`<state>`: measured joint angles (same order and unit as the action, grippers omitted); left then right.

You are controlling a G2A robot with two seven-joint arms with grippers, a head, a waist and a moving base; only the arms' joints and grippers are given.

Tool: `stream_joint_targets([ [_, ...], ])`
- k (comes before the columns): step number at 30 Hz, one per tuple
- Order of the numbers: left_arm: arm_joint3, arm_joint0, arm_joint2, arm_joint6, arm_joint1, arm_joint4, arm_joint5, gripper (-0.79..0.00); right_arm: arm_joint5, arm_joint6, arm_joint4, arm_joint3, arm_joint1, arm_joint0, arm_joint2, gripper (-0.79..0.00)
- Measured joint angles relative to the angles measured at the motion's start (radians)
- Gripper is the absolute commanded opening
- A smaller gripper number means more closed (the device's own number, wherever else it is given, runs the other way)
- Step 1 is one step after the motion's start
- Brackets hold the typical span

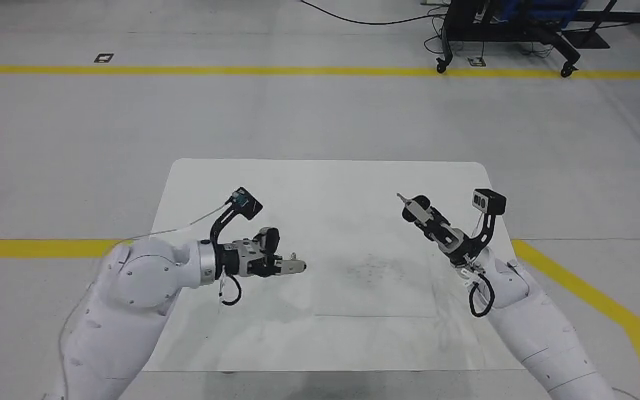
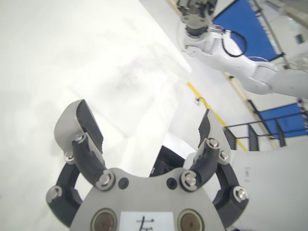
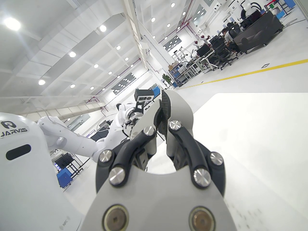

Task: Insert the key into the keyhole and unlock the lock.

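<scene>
where the key and the lock lie cannot be told from these views. the left gripper (image 1: pixel 292 266) is seen over the near left part of the white table (image 1: pixel 330 185), pointed toward the middle, and its fingers (image 2: pixel 90 126) are spread wide apart, with the tabletop seen between the ribbed black pads. the right gripper (image 1: pixel 408 207) is seen over the right part of the table, raised and tilted, pointed toward the far side and the middle; its fingers (image 3: pixel 178 111) are closed together, pad against pad, and whether anything thin is pinched there cannot be told. the two grippers are well apart. between them, nearer the near edge, a patch of faint grey scuff marks (image 1: pixel 375 268) is found on the tabletop. beyond the far edge of the table a yellow floor line (image 1: pixel 300 70) is drawn across the light grey floor, and a second yellow line (image 1: pixel 40 247) is seen at both sides of the table. a black wheeled frame (image 1: pixel 505 35) is placed at the far right, well apart from the table, with a black cable (image 1: pixel 360 18) laid on the floor beside it. blue panels (image 2: pixel 243 32) are seen behind the right arm in the left wrist view, and desks with chairs (image 3: pixel 216 51) are seen far off in the right wrist view.
</scene>
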<state>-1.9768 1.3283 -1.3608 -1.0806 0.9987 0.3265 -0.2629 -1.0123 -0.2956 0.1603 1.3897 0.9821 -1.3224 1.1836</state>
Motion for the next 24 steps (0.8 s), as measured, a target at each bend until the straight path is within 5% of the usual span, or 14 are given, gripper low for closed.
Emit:
stream_joint_targets([
  [4, -0.210, 0.097, -0.012, -0.036, -0.016, 0.402, 0.165, 0.000, 0.000, 0.000, 0.000, 0.000, 0.000, 0.000, 0.000, -0.785],
  [7, -0.239, 0.100, 0.064, -0.060, -0.014, 0.601, 0.211, 0.000, 0.000, 0.000, 0.000, 0.000, 0.000, 0.000, 0.000, -0.785],
  [15, -0.123, 0.010, 0.256, -0.008, 0.014, 0.699, 0.218, 0.000, 0.000, 0.000, 0.000, 0.000, 0.000, 0.000, 0.000, -0.785],
  [22, 0.066, -0.154, 0.455, -0.020, 0.064, 0.765, 0.280, 0.000, 0.000, 0.000, 0.000, 0.000, 0.000, 0.000, 0.000, -0.785],
  [24, 0.101, -0.183, 0.491, -0.025, 0.078, 0.766, 0.316, -0.074, 0.000, 0.000, 0.000, 0.000, 0.000, 0.000, 0.000, -0.785],
])
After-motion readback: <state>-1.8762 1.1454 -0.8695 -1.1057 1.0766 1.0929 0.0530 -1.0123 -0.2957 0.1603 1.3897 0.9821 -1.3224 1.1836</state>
